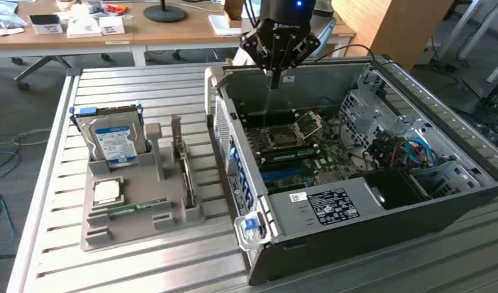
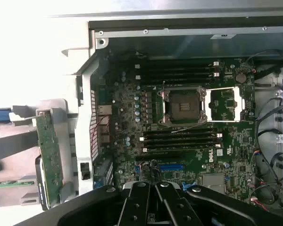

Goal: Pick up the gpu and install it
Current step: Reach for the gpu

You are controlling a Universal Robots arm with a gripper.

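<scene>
A slatted metal table (image 1: 135,85) carries the work, with wooden desks (image 1: 151,33) behind it. In the exterior view the gripper (image 1: 272,82) hangs over the far end of an open computer case (image 1: 371,235). Its fingers are pressed together and hold nothing. Below and in front of it lies the motherboard (image 1: 314,159) with its bare CPU socket (image 1: 285,134). The gpu (image 1: 182,162) is well apart from the gripper, towards the exterior view's left — it stands on edge in a grey holder (image 1: 127,226) outside the case, near a hard drive (image 1: 115,143) with a blue-white label.

In the wrist view the gripper (image 2: 155,188) is closed, its dark fingers meeting over the motherboard (image 2: 132,103). The CPU socket (image 2: 184,106) sits straight ahead of the fingertips, flanked by black memory slots (image 2: 179,141). The gpu (image 2: 49,150) is off to the gripper's side, beyond the case wall (image 2: 87,122) — its green board is seen nearly edge-on in the grey holder (image 2: 61,108), untouched.
</scene>
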